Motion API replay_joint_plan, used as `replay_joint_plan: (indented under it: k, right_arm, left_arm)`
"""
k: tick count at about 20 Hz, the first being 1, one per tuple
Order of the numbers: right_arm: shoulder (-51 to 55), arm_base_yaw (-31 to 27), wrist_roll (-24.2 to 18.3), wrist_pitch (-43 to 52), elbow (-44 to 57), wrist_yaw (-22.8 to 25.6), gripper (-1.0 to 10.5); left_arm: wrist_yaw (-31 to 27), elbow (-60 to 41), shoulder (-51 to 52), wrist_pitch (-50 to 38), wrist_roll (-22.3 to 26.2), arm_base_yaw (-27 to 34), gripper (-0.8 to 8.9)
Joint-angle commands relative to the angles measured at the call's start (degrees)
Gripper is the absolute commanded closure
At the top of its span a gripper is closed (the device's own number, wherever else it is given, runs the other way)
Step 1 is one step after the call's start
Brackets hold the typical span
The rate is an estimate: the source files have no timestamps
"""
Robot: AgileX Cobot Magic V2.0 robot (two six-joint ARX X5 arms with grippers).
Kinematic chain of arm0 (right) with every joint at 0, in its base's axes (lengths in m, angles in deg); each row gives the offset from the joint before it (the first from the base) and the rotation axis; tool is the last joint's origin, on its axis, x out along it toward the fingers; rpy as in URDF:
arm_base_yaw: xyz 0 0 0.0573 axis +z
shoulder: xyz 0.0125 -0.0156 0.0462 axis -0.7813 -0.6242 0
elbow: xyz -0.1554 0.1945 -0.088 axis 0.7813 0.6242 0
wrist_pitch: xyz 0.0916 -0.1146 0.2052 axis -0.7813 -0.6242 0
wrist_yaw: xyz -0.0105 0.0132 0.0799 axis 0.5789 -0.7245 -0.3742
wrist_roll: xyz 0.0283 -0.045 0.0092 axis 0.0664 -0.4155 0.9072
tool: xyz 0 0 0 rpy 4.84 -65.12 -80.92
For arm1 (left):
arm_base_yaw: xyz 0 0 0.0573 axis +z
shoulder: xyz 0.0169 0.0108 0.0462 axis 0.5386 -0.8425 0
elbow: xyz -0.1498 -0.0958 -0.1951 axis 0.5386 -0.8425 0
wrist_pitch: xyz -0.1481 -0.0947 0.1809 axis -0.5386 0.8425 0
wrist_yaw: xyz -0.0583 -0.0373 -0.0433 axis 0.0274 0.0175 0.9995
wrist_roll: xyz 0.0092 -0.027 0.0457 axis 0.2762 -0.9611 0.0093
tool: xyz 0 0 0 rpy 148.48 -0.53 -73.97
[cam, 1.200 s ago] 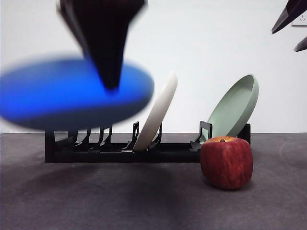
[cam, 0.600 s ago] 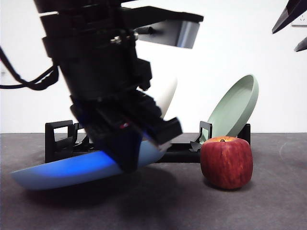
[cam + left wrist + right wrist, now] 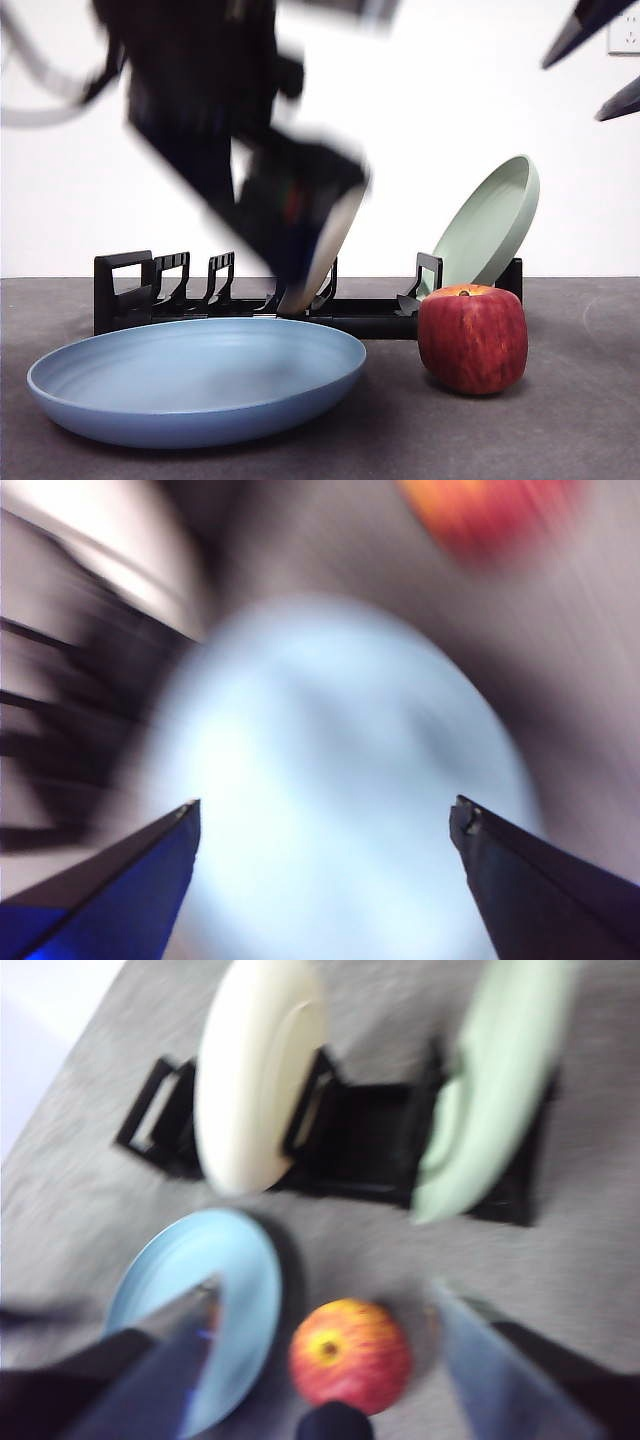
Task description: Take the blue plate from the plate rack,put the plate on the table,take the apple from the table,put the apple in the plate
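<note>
On the dark table our blue plate lies flat, near the rack. Our left gripper hangs above, jaws spread and empty. The apple stands right of the plate; our right gripper, jaws spread, must next descend on it.

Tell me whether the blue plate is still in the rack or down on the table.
Down on the table. The blue plate lies flat and empty in front of the plate rack, and the left gripper is open above it.
</note>
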Motion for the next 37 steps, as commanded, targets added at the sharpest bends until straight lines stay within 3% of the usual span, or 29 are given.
replay_joint_plan:
  k: [1, 4, 8, 12, 15, 25, 26, 29, 35, 37]
  right_arm:
    - [-0.22, 4.63, -0.48, 0.09, -0.39, 0.76, 4.6]
    - [-1.05, 12.04, -1.53, -0.13, -1.62, 7.48, 4.0]
    - [-6.4, 22.23, -4.57, -5.62, -6.36, 23.1, 3.7]
    - [-16.2, 27.47, -5.38, -8.98, -10.1, 27.63, 3.7]
    - [-24.09, 28.81, -6.32, -8.46, -10.43, 31.63, 3.7]
    - [-41.42, 28.94, -6.16, -6.43, -10.43, 31.47, 4.0]
    - [-41.53, 28.94, -5.57, -6.4, -10.43, 31.45, 5.0]
    - [-41.53, 28.94, -5.35, -6.29, -10.43, 31.36, 9.6]
    - [-37.7, 29.86, -4.28, -6.27, -12.13, 30.91, 9.6]
    - [-35.52, 31.19, -4.28, -6.19, -14.99, 25.14, 9.6]
  left_arm:
    - [-6.71, 5.99, 4.79, 3.39, 1.27, -0.11, 3.96]
    - [-14.05, 15.26, 10.34, 6.14, 4.9, -0.04, 3.96]
    - [-21.66, 29.4, 15.12, 9.2, 8.46, -0.04, 3.98]
    - [-23.1, 42.42, 16.96, 13.84, 9.07, -0.04, 4.02]
    - [-23.21, 46.86, 17.77, 15.98, 9.07, -0.04, 4.04]
    - [-24.92, 47.19, 18.43, 24.13, 5.77, -0.04, 4.04]
    - [-24.94, 47.19, 18.43, 24.74, 5.77, -0.04, 4.04]
    - [-25.09, 47.19, 18.43, 26.23, 5.55, -0.04, 4.04]
    - [-25.99, 47.19, 18.43, 26.88, 5.53, -0.04, 4.04]
    - [-26.03, 47.19, 18.43, 26.8, 5.55, -0.04, 4.05]
